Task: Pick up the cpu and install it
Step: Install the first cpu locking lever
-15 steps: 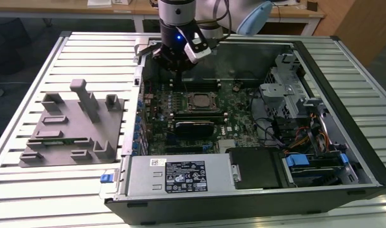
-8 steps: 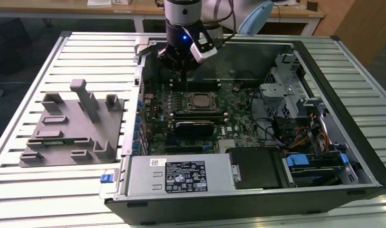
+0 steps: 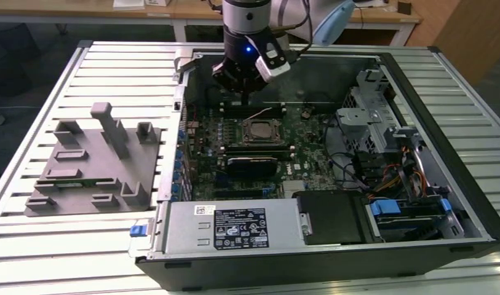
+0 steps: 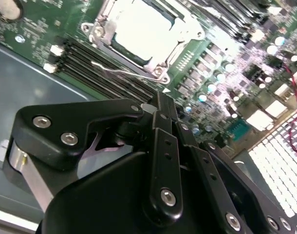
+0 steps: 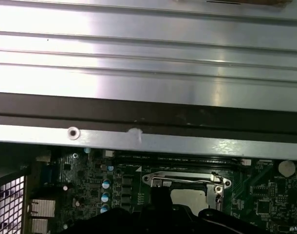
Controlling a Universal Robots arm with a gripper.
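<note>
Black gripper linkage crowds the second wrist view; the gripper [image 4: 160, 97] has its fingers drawn together on nothing, hovering above the motherboard [image 4: 221, 63]. Beyond its tip the cpu [image 4: 143, 31] lies seated in the metal-framed socket [image 4: 180, 46]; in the exterior view the cpu [image 3: 259, 129] sits just nearer than the gripper [image 3: 245, 98], inside the open computer case [image 3: 446, 98].

Arm [image 3: 248, 21]: silver-grey cylinder, blue light, top centre.
Gripper [image 3: 245, 98]: black, angular links.
Screws [image 4: 168, 196]: silver, round-headed.
</note>
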